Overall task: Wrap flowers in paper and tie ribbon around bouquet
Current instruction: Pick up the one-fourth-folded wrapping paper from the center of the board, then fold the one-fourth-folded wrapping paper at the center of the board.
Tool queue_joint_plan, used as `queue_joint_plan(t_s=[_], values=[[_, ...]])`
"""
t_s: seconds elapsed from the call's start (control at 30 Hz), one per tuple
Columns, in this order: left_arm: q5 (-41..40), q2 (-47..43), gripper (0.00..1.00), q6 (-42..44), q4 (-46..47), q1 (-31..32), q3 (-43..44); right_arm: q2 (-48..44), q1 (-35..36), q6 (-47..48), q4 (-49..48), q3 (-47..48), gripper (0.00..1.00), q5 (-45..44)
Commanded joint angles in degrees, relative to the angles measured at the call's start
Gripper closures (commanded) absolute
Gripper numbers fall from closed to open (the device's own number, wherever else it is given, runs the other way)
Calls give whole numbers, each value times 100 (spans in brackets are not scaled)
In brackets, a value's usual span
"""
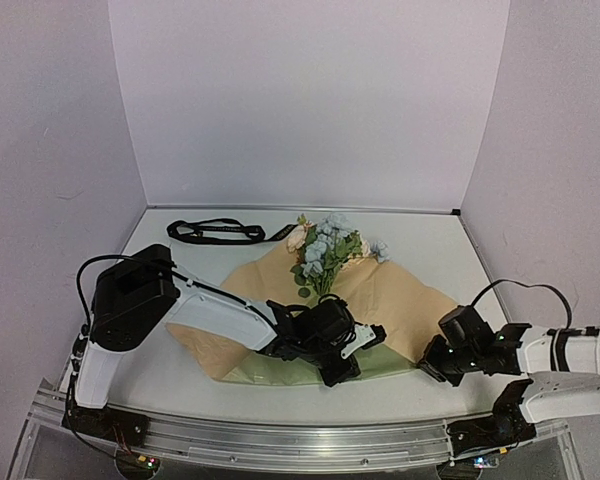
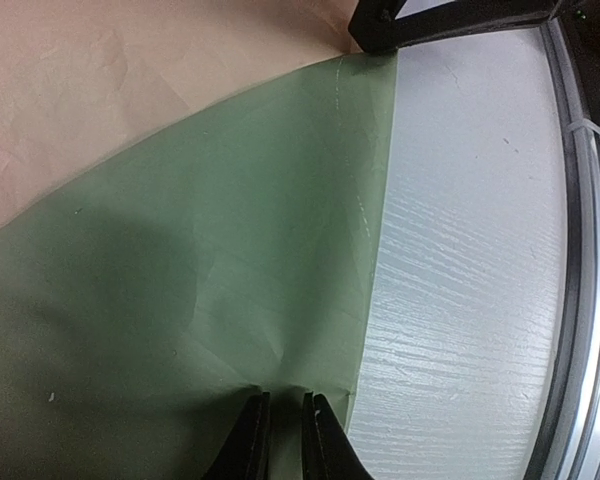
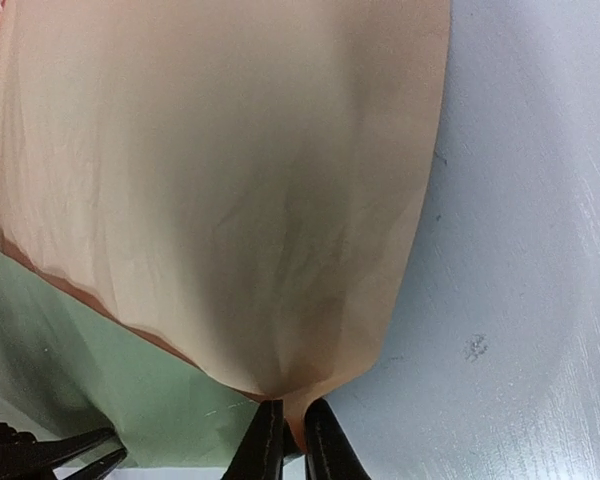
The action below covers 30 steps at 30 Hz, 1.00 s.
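Looking down from the overhead camera, I see the paper [image 1: 390, 300] spread on the white table [image 1: 440, 255], tan-peach face up, with a strip of its olive-green face showing along the near edge. The flowers [image 1: 325, 250] lie on it, blooms at the far edge of the sheet and stems running back toward me until the left arm hides them. The sheet is not yet wrapped round them. The ribbon [image 1: 215, 232] lies in a flat loop on the table at the far left, off the paper, its right end reaching just beside the blooms.

My left gripper [image 1: 342, 374] is low over the near middle of the sheet. On its wrist camera the fingers [image 2: 250, 440] stand narrow, pinched on the edge of the green face where it meets the bare table. The paper puckers into small creases right at the tips. The aluminium rail [image 2: 580, 250] runs down the right side of that view.

My right gripper [image 1: 427, 366] sits at the near right corner of the sheet. On its wrist camera its two fingers are nearly together, with the tan corner of the paper drawn down to a point between them, so I read it as clamped on the paper. The green strip shows at lower left there, and the tips of the left gripper poke in at the bottom left corner
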State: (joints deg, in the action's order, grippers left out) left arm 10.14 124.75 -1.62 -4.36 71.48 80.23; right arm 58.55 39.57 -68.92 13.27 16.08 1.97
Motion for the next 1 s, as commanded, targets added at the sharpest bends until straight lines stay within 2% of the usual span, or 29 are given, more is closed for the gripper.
queue_joint_plan(t_s=[0.0, 0.2, 0.43, 0.6, 0.97], values=[[85, 207, 87, 73, -290, 28, -12, -224, 209, 335, 269, 48, 98, -425], [121, 212, 88, 61, -302, 39, -14, -773, 1014, 1026, 858, 421, 100, -1283], [126, 250, 88, 31, -287, 85, -20, -789, 1855, 1821, 778, 827, 100, -1861], [149, 231, 88, -25, -226, 102, -112, -812, 2066, 2484, 708, 984, 100, -2301], [195, 163, 89, -16, -179, 103, -272, -775, 2195, 3639, 910, 1565, 100, -1811]])
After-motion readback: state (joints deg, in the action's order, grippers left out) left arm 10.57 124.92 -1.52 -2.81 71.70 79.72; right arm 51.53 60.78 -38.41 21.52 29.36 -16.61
